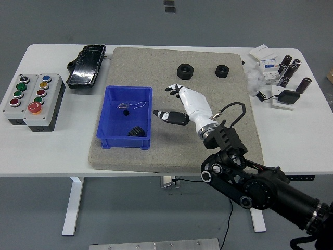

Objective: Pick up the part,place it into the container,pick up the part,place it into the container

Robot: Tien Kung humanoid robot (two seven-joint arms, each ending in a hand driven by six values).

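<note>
A blue container (125, 105) sits on the grey mat's left side. A black gear part (136, 132) lies inside it at the front right, with a small dark piece (125, 111) and a thin wire further back. Two black nut-like parts (184, 71) (222, 70) sit at the mat's far side. My right hand (174, 104) is white with black fingertips, open and empty, hovering over the mat just right of the container. My left arm is out of view.
The grey mat (229, 151) covers the table's middle. A button box (32, 100) and a black device (86, 65) are on the left. White boxes, dark cylinders and a black adapter (287, 96) cluster at the far right.
</note>
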